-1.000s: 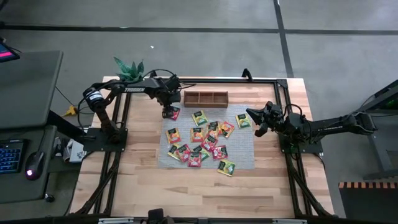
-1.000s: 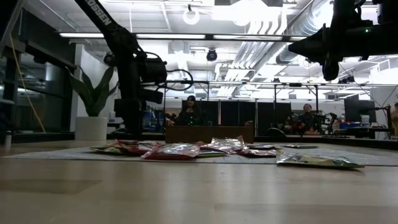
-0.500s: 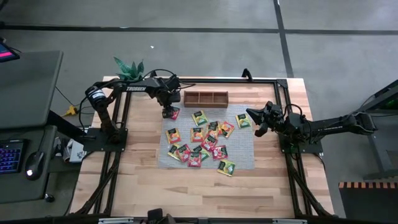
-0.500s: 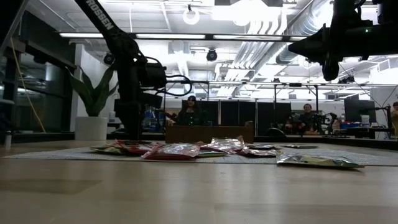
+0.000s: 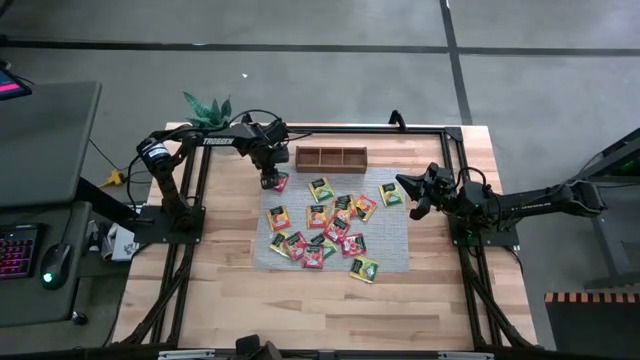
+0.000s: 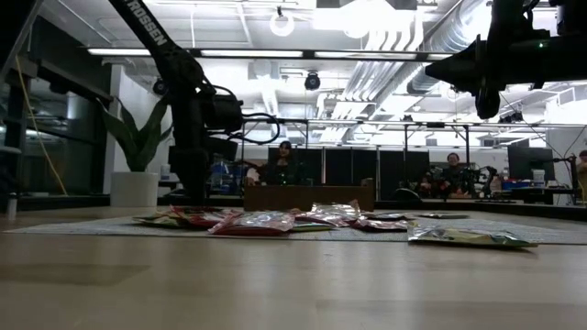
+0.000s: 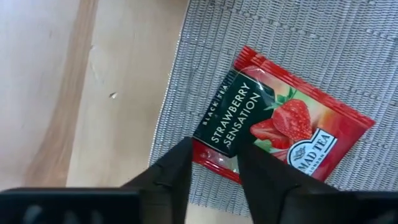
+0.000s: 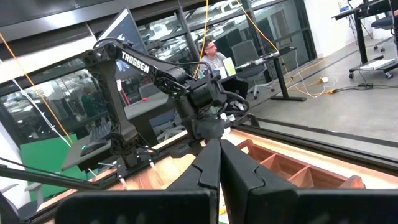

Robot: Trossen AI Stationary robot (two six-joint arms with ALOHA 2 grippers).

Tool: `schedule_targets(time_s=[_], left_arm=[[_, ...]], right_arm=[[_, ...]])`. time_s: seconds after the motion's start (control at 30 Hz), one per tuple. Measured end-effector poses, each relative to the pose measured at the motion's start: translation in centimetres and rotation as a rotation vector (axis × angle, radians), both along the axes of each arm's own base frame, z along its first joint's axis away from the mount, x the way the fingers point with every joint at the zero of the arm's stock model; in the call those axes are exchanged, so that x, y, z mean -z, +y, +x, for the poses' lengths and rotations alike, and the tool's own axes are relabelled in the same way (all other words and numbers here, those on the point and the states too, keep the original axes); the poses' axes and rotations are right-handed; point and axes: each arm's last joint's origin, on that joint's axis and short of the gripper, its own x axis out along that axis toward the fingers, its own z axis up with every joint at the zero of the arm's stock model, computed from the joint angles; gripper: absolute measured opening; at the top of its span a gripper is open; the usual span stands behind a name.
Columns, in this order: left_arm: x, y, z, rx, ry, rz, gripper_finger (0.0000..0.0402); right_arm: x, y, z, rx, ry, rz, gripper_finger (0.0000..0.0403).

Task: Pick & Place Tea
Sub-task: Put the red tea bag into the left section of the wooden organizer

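Note:
Several tea sachets (image 5: pixel 325 228), red, orange, yellow and green, lie scattered flat on the grey woven mat (image 5: pixel 390 250). A red strawberry sachet (image 7: pixel 280 130) lies apart at the mat's far left corner (image 5: pixel 282 183). My left gripper (image 7: pixel 213 155) points down over it (image 5: pixel 269 182), open by a narrow gap, its fingertips standing at the sachet's edge nearest the mat's border. My right gripper (image 8: pixel 217 155) is shut and empty, held high (image 6: pixel 486 101) above the mat's right edge (image 5: pixel 412 200), beside a yellow-green sachet (image 5: pixel 390 193). My left gripper comes at the red sachet from above, pointing down, one fingertip (image 7: pixel 183 155) beside its label-end edge (image 7: pixel 211 163) and the other (image 7: pixel 249 165) over the sachet. The sachet lies flat on the mat. Whether the fingertips touch it, I cannot tell.
The brown wooden three-compartment tray (image 5: pixel 331 157) stands at the mat's far edge, right of my left gripper. A potted plant (image 5: pixel 207 110) stands at the table's far left corner. A black frame (image 5: pixel 455 160) runs along the table's sides. Bare wood lies in front of the mat.

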Motion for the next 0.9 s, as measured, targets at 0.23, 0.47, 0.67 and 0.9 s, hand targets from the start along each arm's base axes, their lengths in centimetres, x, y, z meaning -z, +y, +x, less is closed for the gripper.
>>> schedule_targets(time_s=[0.23, 0.47, 0.67, 0.9], left_arm=[[0.0, 0.0, 0.0, -0.041, 0.002, -0.008, 0.0026], [0.0, 0.0, 0.0, -0.082, 0.006, -0.012, 0.0002], [-0.4, -0.4, -0.4, -0.100, 0.028, -0.032, 0.0001], [-3.2, 0.2, 0.2, -0.099, 0.030, -0.020, 0.0000]], right_arm=[[0.0, 0.0, 0.0, 0.000, -0.001, 0.000, 0.0001], [0.0, 0.0, 0.0, 0.000, 0.000, 0.000, 0.0001], [0.0, 0.0, 0.0, 0.000, -0.001, 0.000, 0.0001], [0.0, 0.0, 0.0, 0.000, 0.000, 0.000, 0.0001]])
